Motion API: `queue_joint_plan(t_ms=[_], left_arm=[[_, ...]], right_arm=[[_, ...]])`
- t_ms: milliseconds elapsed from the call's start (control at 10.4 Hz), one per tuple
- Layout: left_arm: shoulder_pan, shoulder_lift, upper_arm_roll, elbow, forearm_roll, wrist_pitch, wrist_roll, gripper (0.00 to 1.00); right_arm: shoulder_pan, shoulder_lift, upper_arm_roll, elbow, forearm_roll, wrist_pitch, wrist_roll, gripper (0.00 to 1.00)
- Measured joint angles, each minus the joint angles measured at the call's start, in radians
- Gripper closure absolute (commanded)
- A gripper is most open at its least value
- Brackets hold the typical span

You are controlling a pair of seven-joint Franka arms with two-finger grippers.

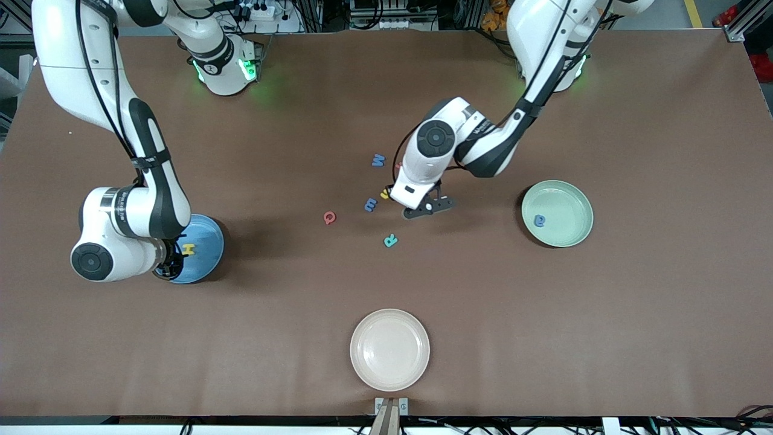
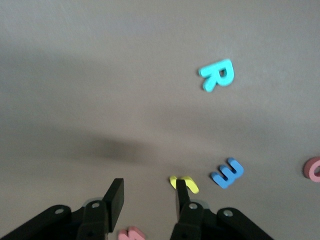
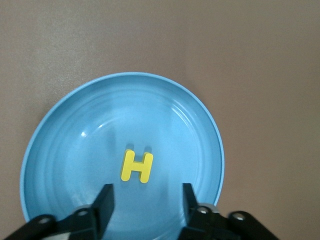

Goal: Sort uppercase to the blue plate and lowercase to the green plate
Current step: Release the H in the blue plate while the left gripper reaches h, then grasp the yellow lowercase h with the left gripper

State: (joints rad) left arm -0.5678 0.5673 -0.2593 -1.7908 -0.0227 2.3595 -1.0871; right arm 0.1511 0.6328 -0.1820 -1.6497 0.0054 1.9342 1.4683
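Right gripper (image 3: pixel 145 202) hangs over the blue plate (image 3: pixel 60 130), fingers spread and empty; the yellow H (image 3: pixel 137 167) lies flat in the plate. Left gripper (image 2: pixel 149 194) is low over the letter cluster at mid-table, fingers parted with nothing between them — one fingertip just beside the yellow h (image 2: pixel 187 183). Blue m (image 1: pixel 370 205), red Q (image 1: pixel 329 217), teal R (image 1: pixel 391 240) and blue W (image 1: pixel 378 160) lie on the table. Green plate (image 1: pixel 574 202) holds one blue letter (image 1: pixel 540 221). Cream plate (image 1: pixel 389 349) sits nearest the front camera.
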Motion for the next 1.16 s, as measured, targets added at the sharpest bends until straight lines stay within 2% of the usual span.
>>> queue_joint_plan(t_ms=[289,579,772,965,1158], left_arm=[[-0.033,0.022,0.004,0.0,0.01,0.014,-0.134,0.5],[-0.055,0.04,0.004,0.002,0.159,0.016,-0.322,0.5],[-0.084,0.071,0.007,0.021,0.168,0.022,-0.362,0.5],[-0.118,0.098,0.022,0.037,0.17,0.024,-0.398,0.5],[-0.126,0.114,0.028,0.041,0.17,0.026,-0.422,0.5]], right_arm=[[0.001,-0.003,0.001,-0.001,-0.01,0.026,-0.012,0.0],[-0.012,-0.006,-0.003,0.031,-0.011,0.055,-0.124,0.0],[-0.027,-0.006,0.0,0.05,-0.009,0.116,-0.241,0.0],[-0.04,-0.006,0.042,0.051,0.025,0.216,-0.306,0.0],[-0.051,-0.006,0.097,0.051,0.049,0.249,-0.309,0.0]])
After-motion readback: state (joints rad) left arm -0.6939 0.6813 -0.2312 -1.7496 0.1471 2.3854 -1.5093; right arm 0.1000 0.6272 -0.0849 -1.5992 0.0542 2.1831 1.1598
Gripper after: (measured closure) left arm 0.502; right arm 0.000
